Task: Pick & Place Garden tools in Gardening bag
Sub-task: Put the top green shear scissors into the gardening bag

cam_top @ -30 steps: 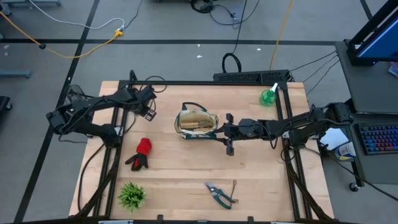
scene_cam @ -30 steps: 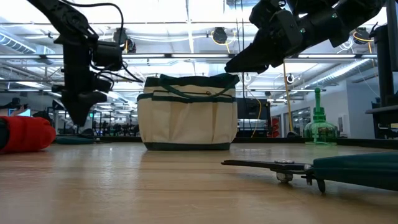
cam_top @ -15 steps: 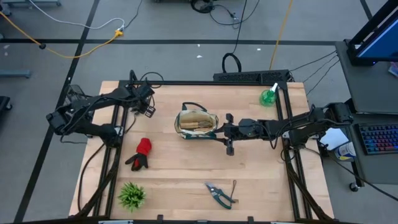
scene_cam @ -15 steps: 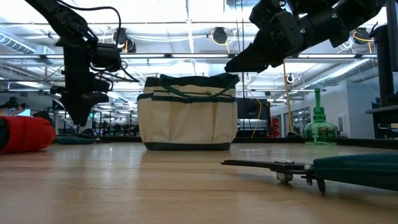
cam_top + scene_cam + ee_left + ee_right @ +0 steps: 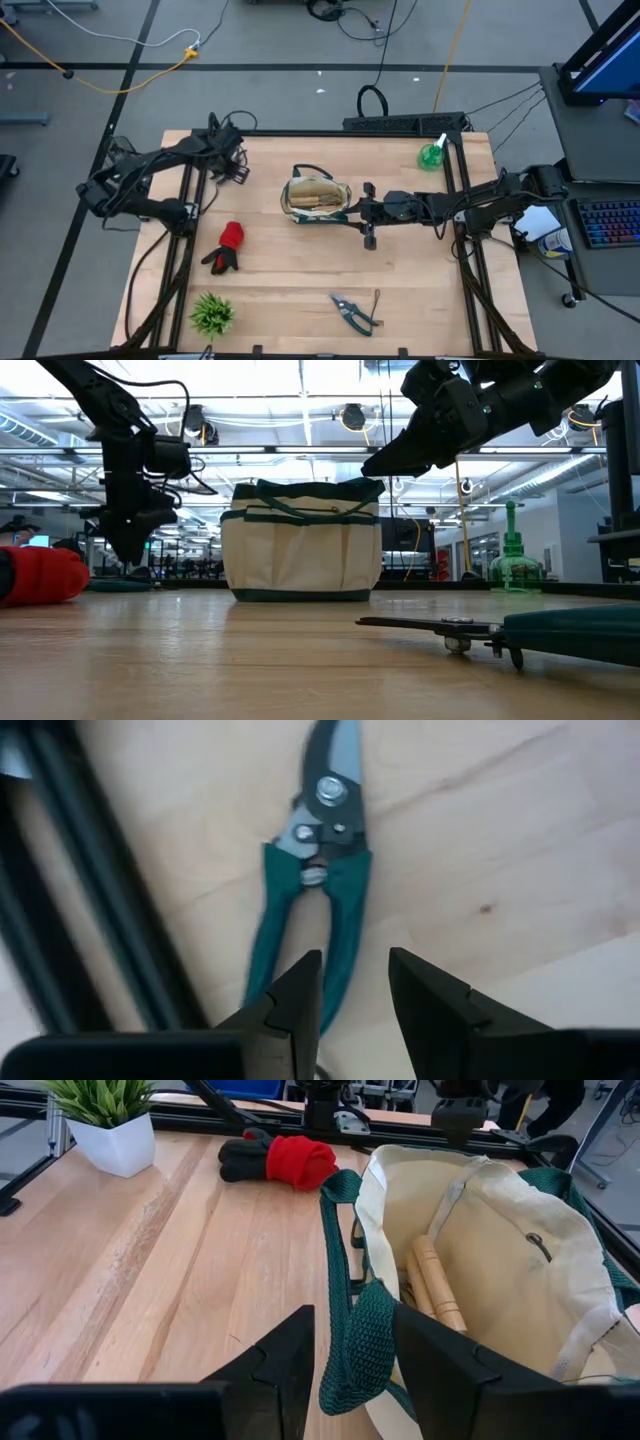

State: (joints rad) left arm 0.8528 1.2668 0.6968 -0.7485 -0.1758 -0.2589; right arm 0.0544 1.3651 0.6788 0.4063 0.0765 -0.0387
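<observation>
The cream gardening bag with green trim stands upright mid-table, with wooden tool handles inside. My right gripper is at the bag's right rim, part open around its green handle. My left gripper is open at the table's far left, hovering above green-handled pruners that lie flat on the table. Their handles point toward my fingers. Second pruners lie near the front edge. The red-and-black glove lies left of centre. The green spray bottle stands far right. My right gripper has the bag's green webbing handle between its two fingers, at the bag's right rim. The fingers come nearly level from the table's right side and lie across the strap. The bag stands on the table, and its mouth is open.
A spiky green plant in a white pot stands at the near left corner. Black frame rails run beside the left pruners. There is bare wood between the bag and the front pruners.
My left gripper has moved a little toward the table's far edge, staying open above the table. My right gripper and the bag have kept still.
</observation>
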